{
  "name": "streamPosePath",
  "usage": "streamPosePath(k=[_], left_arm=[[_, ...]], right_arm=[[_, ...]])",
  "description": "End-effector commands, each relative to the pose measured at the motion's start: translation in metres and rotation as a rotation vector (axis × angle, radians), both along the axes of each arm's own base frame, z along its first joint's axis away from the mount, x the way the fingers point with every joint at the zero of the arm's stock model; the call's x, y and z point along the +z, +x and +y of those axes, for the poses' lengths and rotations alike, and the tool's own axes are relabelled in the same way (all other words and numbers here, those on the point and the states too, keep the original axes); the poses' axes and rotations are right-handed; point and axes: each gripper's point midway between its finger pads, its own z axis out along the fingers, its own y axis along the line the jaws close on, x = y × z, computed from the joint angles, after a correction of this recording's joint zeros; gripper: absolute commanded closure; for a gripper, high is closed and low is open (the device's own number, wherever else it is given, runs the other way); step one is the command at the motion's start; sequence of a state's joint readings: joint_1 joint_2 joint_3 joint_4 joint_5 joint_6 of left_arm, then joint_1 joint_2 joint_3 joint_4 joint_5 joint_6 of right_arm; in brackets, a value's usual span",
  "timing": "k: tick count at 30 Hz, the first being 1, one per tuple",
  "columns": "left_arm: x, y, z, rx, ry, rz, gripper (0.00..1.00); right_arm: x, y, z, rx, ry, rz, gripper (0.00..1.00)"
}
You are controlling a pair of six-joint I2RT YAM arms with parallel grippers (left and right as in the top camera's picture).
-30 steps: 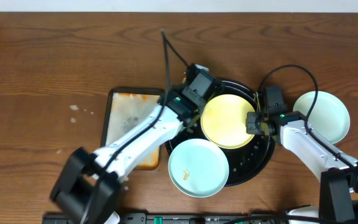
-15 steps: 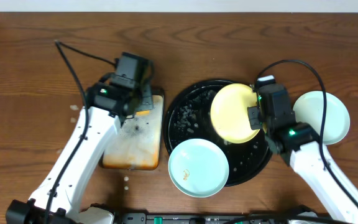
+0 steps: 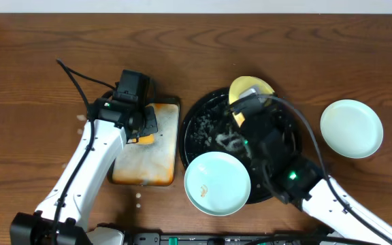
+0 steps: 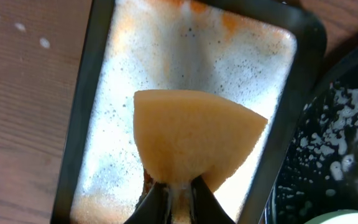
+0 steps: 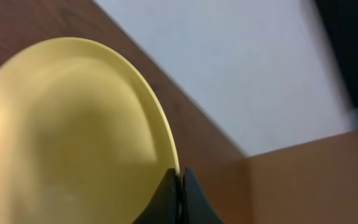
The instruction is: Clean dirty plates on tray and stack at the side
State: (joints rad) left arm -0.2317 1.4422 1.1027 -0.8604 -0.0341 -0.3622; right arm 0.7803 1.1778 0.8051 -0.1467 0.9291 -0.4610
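Note:
The black tray (image 3: 203,126) sits mid-table, speckled with foam. My right gripper (image 5: 180,180) is shut on the rim of the pale yellow plate (image 5: 73,137) and holds it tilted up over the tray's far side (image 3: 250,88). A mint-blue plate (image 3: 217,183) with orange specks rests on the tray's near edge. Another mint-blue plate (image 3: 351,128) lies on the table to the right. My left gripper (image 4: 178,196) is shut on the orange sponge (image 4: 191,140), over the foamy metal pan (image 4: 104,112).
The rectangular pan (image 3: 156,146) lies just left of the tray. Foam drops spot the wood left of the pan (image 3: 82,118). A pale wall and a brown surface show behind the plate in the right wrist view.
My right arm has swung inward and lifted the yellow plate up on edge over the tray's far side. My left gripper shifted left over the pan with the sponge.

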Motion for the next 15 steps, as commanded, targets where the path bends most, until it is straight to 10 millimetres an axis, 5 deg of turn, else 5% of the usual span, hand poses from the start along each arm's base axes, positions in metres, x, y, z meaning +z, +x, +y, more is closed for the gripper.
streamPosePath(k=[1, 15], left_arm=[[-0.0013, 0.0001, 0.0013, -0.008, 0.004, 0.002, 0.87], [-0.0014, -0.0001, 0.0012, -0.009, 0.003, 0.004, 0.86]], right_arm=[[0.024, -0.0109, -0.0035, -0.046, -0.149, -0.053, 0.99], [0.028, -0.0197, 0.0032, -0.032, -0.231, -0.057, 0.99]])
